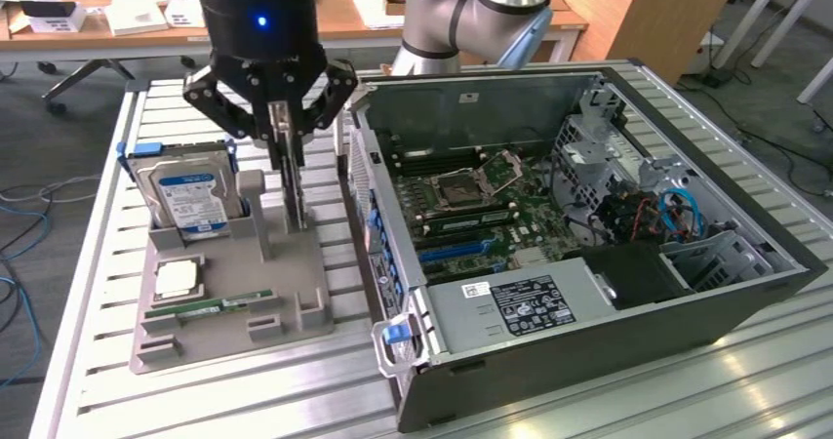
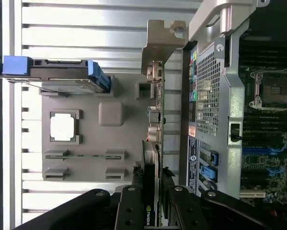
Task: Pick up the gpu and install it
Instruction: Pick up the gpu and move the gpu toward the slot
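On the slatted worktop (image 1: 78, 361) an open computer case (image 1: 521, 390) is laid on its side, so that its motherboard (image 1: 482, 215) is exposed from above; a grey parts tray (image 1: 221, 332) is set just beside it. The gpu (image 1: 297, 200) is held on edge at that tray, its upper edge clamped in the pincer (image 1: 289, 137), presumably to lift it out and install it in the case.
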### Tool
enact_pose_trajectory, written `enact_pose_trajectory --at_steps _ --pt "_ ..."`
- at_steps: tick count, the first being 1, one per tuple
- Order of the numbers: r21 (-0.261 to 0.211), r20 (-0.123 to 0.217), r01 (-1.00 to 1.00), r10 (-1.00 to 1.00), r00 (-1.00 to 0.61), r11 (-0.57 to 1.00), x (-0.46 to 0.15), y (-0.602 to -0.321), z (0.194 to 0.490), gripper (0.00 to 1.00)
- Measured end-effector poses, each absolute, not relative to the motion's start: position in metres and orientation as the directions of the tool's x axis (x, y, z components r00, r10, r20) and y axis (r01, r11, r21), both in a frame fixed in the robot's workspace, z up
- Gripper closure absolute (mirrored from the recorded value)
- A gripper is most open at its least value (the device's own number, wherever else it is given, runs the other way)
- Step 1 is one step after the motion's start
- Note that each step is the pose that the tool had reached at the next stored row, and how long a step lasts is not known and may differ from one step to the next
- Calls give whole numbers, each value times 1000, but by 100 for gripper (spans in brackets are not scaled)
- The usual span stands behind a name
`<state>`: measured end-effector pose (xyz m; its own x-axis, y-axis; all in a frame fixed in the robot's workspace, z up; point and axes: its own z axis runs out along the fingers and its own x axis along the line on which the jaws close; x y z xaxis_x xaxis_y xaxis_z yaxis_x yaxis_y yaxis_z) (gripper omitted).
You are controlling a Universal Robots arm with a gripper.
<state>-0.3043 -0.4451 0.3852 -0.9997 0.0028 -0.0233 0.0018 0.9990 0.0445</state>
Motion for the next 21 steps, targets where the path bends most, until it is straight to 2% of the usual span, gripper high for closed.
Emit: enact_pose_trajectory --at_steps 9,21 --pt "44 -23 2 3 -1000 999 -304 -445 416 74" --pt "44 -23 2 3 -1000 999 -304 -445 421 74"
